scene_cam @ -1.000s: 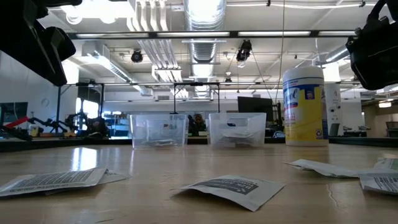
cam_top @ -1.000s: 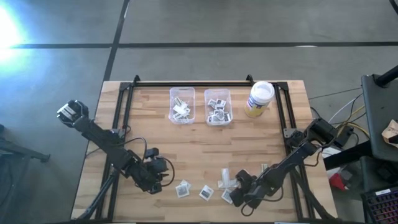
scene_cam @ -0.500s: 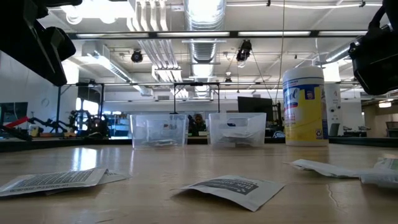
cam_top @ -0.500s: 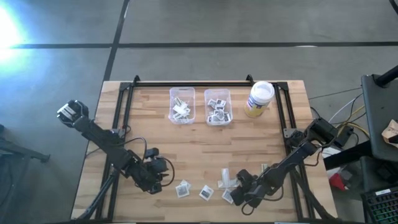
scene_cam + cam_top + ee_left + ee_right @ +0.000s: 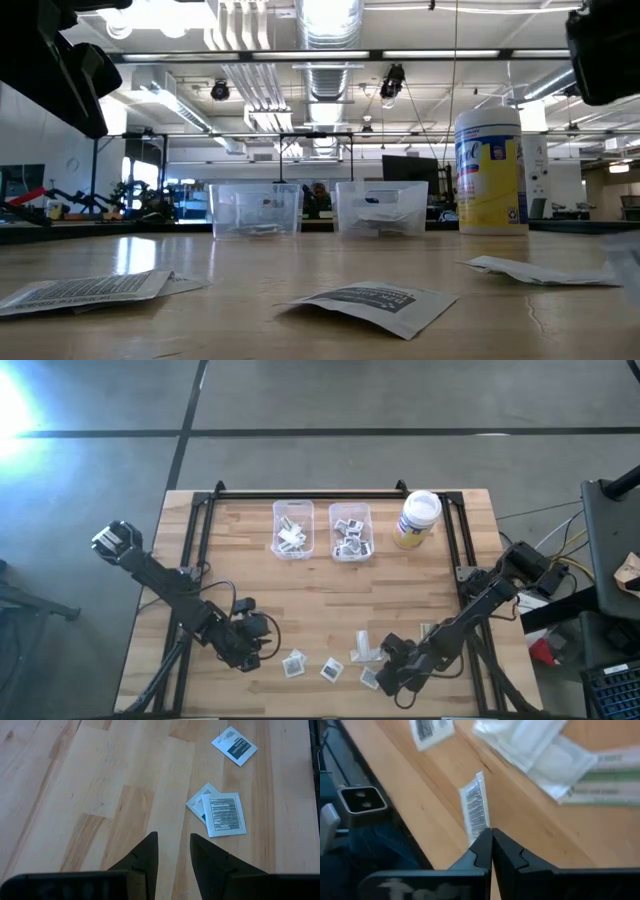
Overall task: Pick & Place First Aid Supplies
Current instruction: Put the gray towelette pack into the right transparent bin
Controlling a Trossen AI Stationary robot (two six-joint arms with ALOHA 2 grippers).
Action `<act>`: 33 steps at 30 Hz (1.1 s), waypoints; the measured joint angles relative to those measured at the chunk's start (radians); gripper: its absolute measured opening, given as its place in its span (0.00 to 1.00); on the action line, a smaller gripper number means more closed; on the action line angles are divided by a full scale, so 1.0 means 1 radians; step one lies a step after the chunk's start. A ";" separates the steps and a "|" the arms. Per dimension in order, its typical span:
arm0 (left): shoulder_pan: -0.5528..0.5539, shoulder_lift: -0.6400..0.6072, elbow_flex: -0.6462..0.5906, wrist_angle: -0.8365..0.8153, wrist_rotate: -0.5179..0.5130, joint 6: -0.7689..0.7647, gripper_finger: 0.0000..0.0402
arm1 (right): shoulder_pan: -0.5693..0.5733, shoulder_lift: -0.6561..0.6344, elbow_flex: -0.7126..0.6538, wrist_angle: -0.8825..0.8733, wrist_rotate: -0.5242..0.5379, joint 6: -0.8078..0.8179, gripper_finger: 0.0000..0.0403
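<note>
Two clear bins (image 5: 321,530) and a jar (image 5: 417,519) stand well beyond the right pincer (image 5: 491,842), pinching a square packet (image 5: 476,810).

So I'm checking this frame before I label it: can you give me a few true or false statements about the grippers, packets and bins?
1. The right gripper is shut on a square packet. True.
2. The left gripper holds a packet. False: its fingers stand apart over bare wood with nothing between them.
3. Both clear bins hold packets. True.
4. The jar lies tipped over. False: it stands upright beside the bins.
</note>
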 joint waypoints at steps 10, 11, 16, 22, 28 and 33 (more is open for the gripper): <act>0.000 0.000 0.000 0.000 0.000 0.000 0.26 | -0.011 -0.076 0.001 -0.017 0.055 -0.078 0.02; 0.000 0.000 0.000 0.000 0.000 0.000 0.26 | -0.011 -0.078 0.001 -0.020 0.057 -0.078 0.02; 0.000 0.000 0.000 0.005 0.000 0.000 0.26 | -0.012 -0.091 0.001 -0.025 0.065 -0.092 0.02; 0.000 0.000 0.000 0.007 0.000 0.000 0.26 | -0.021 -0.124 0.002 -0.026 0.080 -0.125 0.02; 0.000 0.000 0.000 0.007 0.002 -0.002 0.26 | -0.074 -0.176 0.002 -0.029 0.105 -0.226 0.02; 0.000 0.000 0.000 0.008 0.003 -0.004 0.26 | -0.165 -0.235 0.002 -0.028 0.108 -0.371 0.02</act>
